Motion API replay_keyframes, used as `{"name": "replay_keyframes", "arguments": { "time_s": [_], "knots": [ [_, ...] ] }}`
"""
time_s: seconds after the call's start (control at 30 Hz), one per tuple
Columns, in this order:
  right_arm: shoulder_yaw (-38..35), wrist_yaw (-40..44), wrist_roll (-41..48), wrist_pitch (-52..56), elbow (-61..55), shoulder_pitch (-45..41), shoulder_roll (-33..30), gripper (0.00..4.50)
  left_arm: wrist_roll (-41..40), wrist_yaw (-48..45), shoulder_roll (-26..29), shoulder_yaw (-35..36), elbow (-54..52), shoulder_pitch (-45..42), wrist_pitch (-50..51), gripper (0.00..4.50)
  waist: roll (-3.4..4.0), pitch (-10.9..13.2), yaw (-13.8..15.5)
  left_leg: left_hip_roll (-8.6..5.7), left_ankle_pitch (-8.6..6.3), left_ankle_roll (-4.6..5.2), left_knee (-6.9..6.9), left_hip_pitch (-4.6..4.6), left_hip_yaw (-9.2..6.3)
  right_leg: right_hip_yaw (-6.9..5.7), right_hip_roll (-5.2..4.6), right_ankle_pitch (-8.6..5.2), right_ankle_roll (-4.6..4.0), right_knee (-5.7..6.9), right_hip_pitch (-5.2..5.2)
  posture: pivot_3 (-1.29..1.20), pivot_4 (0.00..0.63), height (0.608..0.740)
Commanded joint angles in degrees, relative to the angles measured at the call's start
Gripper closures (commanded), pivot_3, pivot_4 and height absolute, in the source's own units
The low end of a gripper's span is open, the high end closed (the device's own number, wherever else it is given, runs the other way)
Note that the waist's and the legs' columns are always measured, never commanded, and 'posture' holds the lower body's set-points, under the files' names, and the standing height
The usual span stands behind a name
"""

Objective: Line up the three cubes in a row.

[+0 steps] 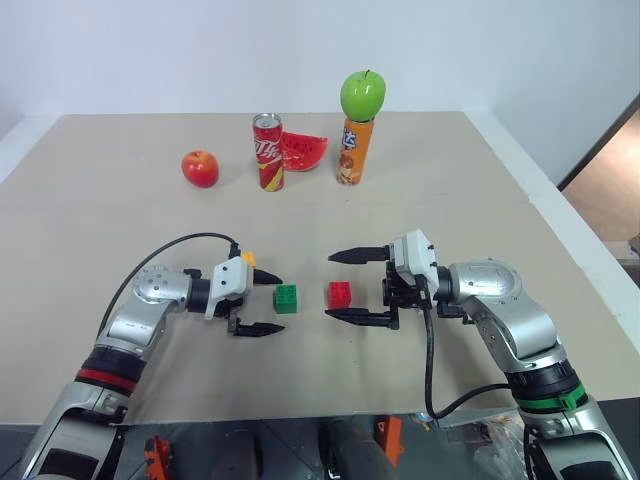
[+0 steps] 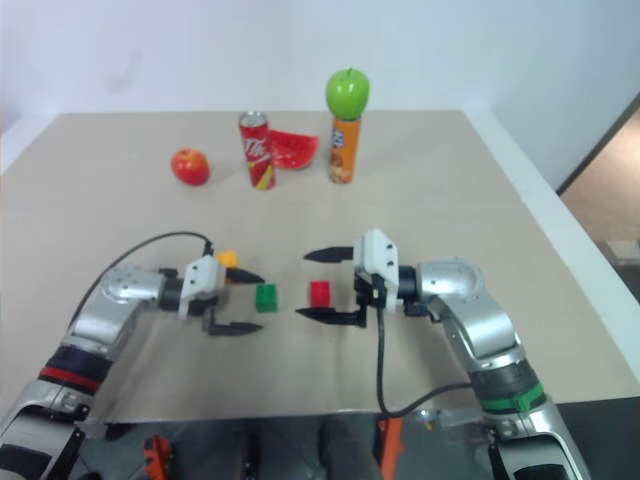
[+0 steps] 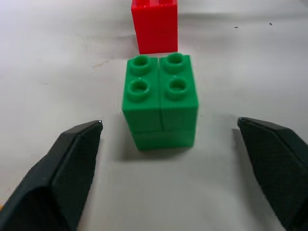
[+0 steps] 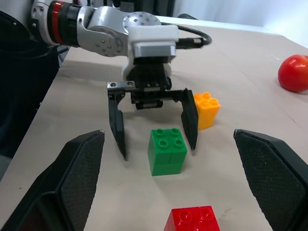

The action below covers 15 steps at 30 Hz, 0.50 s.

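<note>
- Green cube (image 1: 286, 298) and red cube (image 1: 340, 294) side by side on bench (image 1: 450, 200), near, not touching.
- Yellow cube (image 4: 206, 109) off the line, just behind left claw (image 1: 258, 301).
- Left claw apart, gripping nothing, green cube just ahead of its tips.
- Right claw (image 1: 349, 285) apart, flanking red cube.
- Left to do: bring yellow into the row.

Beige tabletop (image 1: 480, 200) in front of me. Landmark: green cube (image 1: 286, 298), resting flat, studs up. Red cube (image 1: 340, 294) just beside it on my right, not touching. Yellow cube (image 1: 247, 259) near it on my left, slightly farther back. Well behind it: red apple (image 1: 200, 168), red soda can (image 1: 267, 151), watermelon slice (image 1: 303, 151), orange can (image 1: 353, 151), all upright.
</note>
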Motion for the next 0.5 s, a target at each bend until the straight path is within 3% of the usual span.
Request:
{"name": "replay_keyframes", "arguments": {
  "time_s": [0.03,0.3,0.5],
  "knots": [
    [-1.0,0.5,0.7,-0.6,-0.9,-1.3,0.0,0.00,-2.1,0.7,2.5,2.6,-6.7,2.4,2.0,0.01,0.00,0.0,0.0,0.00,0.00,0.00,0.00,0.00,0.00,0.00,0.00,0.00,0.00,0.00,0.00,0.00,0.150,0.740],
    [-0.6,2.2,0.5,-1.3,1.2,-2.7,0.5,0.00,-6.2,5.7,6.3,7.0,-20.6,11.9,11.0,0.01,0.00,0.0,0.0,0.06,0.00,0.00,-0.01,0.03,0.01,-0.01,0.00,-0.01,-0.01,0.01,0.00,0.00,0.150,0.740],
    [-0.8,3.5,0.5,-1.7,2.1,-2.8,0.4,0.00,-13.0,17.0,5.1,16.5,-32.6,22.1,21.4,0.01,0.01,0.0,0.0,0.10,0.00,0.00,0.00,0.04,0.00,-0.03,0.00,-0.01,-0.02,0.02,0.00,0.00,0.150,0.740]
  ]
}}
